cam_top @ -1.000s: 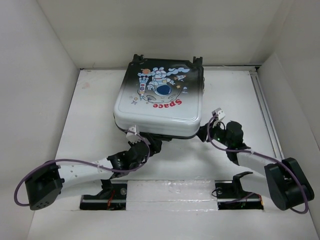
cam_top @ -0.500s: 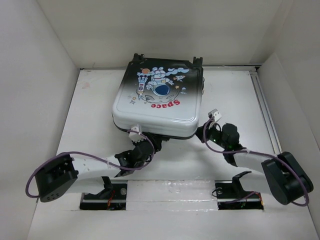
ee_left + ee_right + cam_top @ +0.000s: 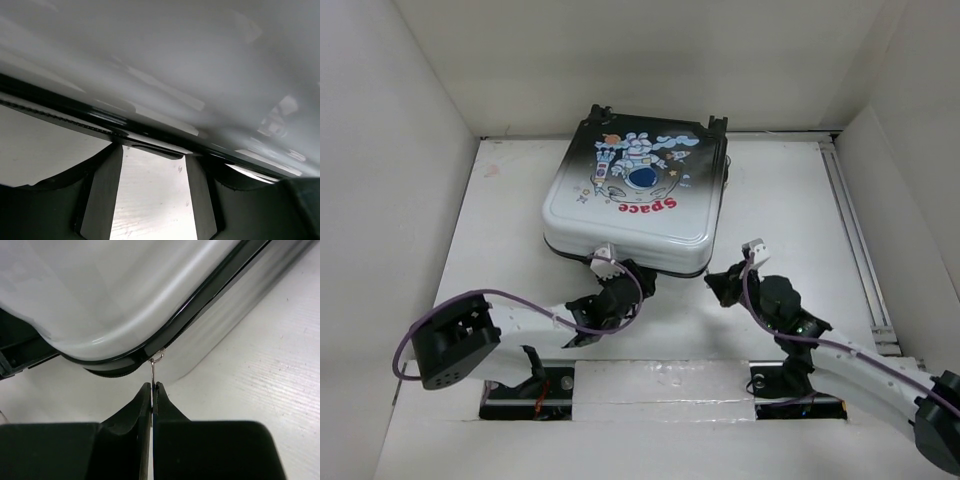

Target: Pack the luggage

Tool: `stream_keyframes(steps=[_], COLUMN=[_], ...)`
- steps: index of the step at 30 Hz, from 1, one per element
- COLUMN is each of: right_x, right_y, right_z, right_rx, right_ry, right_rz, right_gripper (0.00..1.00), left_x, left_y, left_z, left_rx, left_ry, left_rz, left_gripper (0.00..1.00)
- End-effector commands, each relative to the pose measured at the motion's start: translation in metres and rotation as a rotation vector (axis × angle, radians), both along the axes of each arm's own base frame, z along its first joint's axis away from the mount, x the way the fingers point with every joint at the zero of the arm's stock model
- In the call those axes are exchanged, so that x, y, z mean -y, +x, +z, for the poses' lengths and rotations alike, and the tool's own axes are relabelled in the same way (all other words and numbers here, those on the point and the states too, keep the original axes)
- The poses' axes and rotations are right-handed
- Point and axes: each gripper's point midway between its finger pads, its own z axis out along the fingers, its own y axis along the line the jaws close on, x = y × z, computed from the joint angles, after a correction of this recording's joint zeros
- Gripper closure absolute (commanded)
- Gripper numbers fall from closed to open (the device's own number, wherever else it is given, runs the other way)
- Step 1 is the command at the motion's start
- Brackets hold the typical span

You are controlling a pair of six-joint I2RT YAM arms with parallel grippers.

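We see the luggage [image 3: 635, 215] lying flat toward the far middle of the white table [image 3: 510, 230], its glossy shell up with the astronaut and the red "Space" print showing, and its two halves together. The left gripper [image 3: 153, 152] sits at the near edge of the case, near the centre. Its fingers [image 3: 102, 192] stand moderately apart with only bare table between them, and the tips reach up to the black zipper seam [image 3: 75, 112] under the shell's rim. The right gripper [image 3: 152, 386] is at the near right corner, its fingers pressed together on the thin metal zipper pull [image 3: 152, 371], which hangs from the seam where the shell curves round.
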Motion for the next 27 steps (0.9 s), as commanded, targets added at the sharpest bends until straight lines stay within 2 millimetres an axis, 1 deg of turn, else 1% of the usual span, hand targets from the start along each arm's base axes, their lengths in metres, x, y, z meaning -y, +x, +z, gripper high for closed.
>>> stream_keyframes(steps=[1, 2, 3, 4, 5, 6, 7, 8, 9, 10, 11, 12, 13, 14, 15, 16, 17, 18, 19, 20, 21, 22, 23, 24, 25, 26, 27], right_x=[-0.025, -0.029, -0.034, -0.038, -0.048, -0.054, -0.061, -0.071, -0.081, -0.088, -0.094, -0.105, -0.111, -0.116, -0.121, -0.124, -0.130, -0.137, -0.142, -0.148, -0.156, -0.165, -0.178, -0.186, -0.192, -0.199, -0.201], right_y=[-0.049, -0.053, -0.056, -0.059, -0.067, -0.071, -0.073, -0.083, -0.086, -0.089, -0.091, -0.094, -0.094, -0.094, -0.087, -0.082, -0.077, -0.071, -0.062, -0.058, -0.053, -0.046, -0.041, -0.039, -0.037, -0.035, -0.034], right_z=[-0.021, -0.018, -0.018, -0.017, -0.010, -0.007, -0.006, -0.001, 0.012, 0.009, 0.012, 0.025, 0.016, 0.016, 0.020, 0.019, 0.014, 0.021, 0.027, 0.031, 0.019, 0.025, 0.035, 0.023, 0.025, 0.034, 0.035], right_rx=[-0.153, -0.148, -0.161, -0.161, -0.153, -0.153, -0.164, -0.151, -0.140, -0.154, -0.149, -0.131, -0.151, -0.158, -0.144, -0.137, -0.148, -0.121, -0.095, -0.078, -0.072, -0.047, -0.037, -0.041, -0.041, -0.022, -0.017], right_ry=[-0.004, -0.006, -0.014, -0.021, -0.021, -0.023, -0.028, -0.025, -0.008, -0.028, -0.035, -0.024, -0.055, -0.059, -0.045, -0.047, -0.053, -0.026, -0.015, -0.012, -0.054, -0.036, -0.012, -0.044, -0.022, 0.029, 0.041], right_rz=[0.162, 0.176, 0.187, 0.200, 0.237, 0.262, 0.269, 0.307, 0.319, 0.323, 0.327, 0.318, 0.304, 0.293, 0.251, 0.230, 0.203, 0.190, 0.157, 0.149, 0.145, 0.128, 0.128, 0.130, 0.128, 0.129, 0.129], right_gripper=[1.00, 1.00, 1.00, 1.00, 1.00, 1.00, 1.00, 1.00, 1.00, 1.00, 1.00, 1.00, 1.00, 1.00, 1.00, 1.00, 1.00, 1.00, 1.00, 1.00, 1.00, 1.00, 1.00, 1.00, 1.00, 1.00, 1.00], left_x=[0.010, 0.011, 0.011, 0.012, 0.014, 0.017, 0.022, 0.023, 0.027, 0.028, 0.031, 0.033, 0.035, 0.037, 0.039, 0.040, 0.038, 0.038, 0.036, 0.033, 0.032, 0.034, 0.033, 0.029, 0.027, 0.020, 0.015], left_y=[0.035, 0.037, 0.039, 0.040, 0.038, 0.040, 0.041, 0.040, 0.043, 0.042, 0.044, 0.043, 0.044, 0.043, 0.042, 0.043, 0.041, 0.041, 0.038, 0.037, 0.034, 0.033, 0.031, 0.028, 0.027, 0.026, 0.026], left_z=[0.032, 0.030, 0.032, 0.030, 0.025, 0.026, 0.032, 0.027, 0.030, 0.029, 0.032, 0.028, 0.029, 0.029, 0.030, 0.033, 0.028, 0.034, 0.032, 0.031, 0.031, 0.042, 0.040, 0.036, 0.039, 0.035, 0.037], left_rx=[0.067, 0.062, 0.065, 0.068, 0.058, 0.060, 0.064, 0.053, 0.060, 0.060, 0.065, 0.056, 0.057, 0.052, 0.054, 0.060, 0.054, 0.062, 0.058, 0.062, 0.064, 0.082, 0.081, 0.073, 0.071, 0.071, 0.072], left_ry=[-0.085, -0.090, -0.103, -0.093, -0.077, -0.079, -0.095, -0.085, -0.096, -0.090, -0.098, -0.092, -0.093, -0.096, -0.106, -0.115, -0.106, -0.119, -0.118, -0.107, -0.107, -0.138, -0.129, -0.118, -0.115, -0.090, -0.082], left_rz=[0.049, 0.044, 0.042, 0.039, 0.022, 0.022, 0.010, 0.002, 0.002, -0.009, -0.010, -0.019, -0.019, -0.032, -0.042, -0.042, -0.042, -0.042, -0.050, -0.054, -0.069, -0.077, -0.089, -0.089, -0.089, -0.075, -0.064], left_gripper=[0.53, 0.53, 0.53, 0.53, 0.53, 0.53, 0.53, 0.53, 0.53, 0.53, 0.53, 0.53, 0.53, 0.53, 0.53, 0.53, 0.53, 0.53, 0.53, 0.52, 0.52, 0.51, 0.51, 0.51, 0.50, 0.47, 0.46])
